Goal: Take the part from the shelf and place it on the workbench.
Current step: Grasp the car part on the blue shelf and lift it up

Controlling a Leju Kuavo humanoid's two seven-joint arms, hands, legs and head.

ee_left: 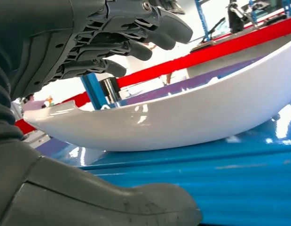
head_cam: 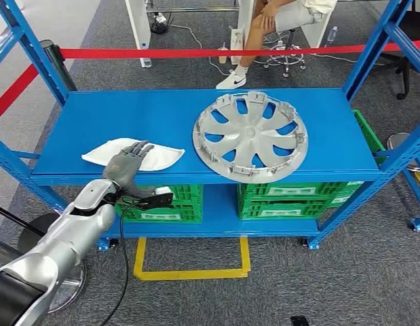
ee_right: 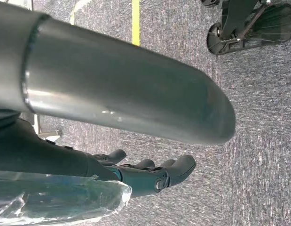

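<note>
Hovering left hand [head_cam: 127,165] | fingers [ee_left: 144,49] spread wide above white part [head_cam: 133,155] | holding nothing

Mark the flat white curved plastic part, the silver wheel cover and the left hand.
flat white curved plastic part [head_cam: 164,157], head view, right half
silver wheel cover [head_cam: 250,134], head view, hub
left hand [head_cam: 129,163], head view, back

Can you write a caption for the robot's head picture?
Left hand reaches over a white part on the blue shelf, beside a silver hubcap.
</note>
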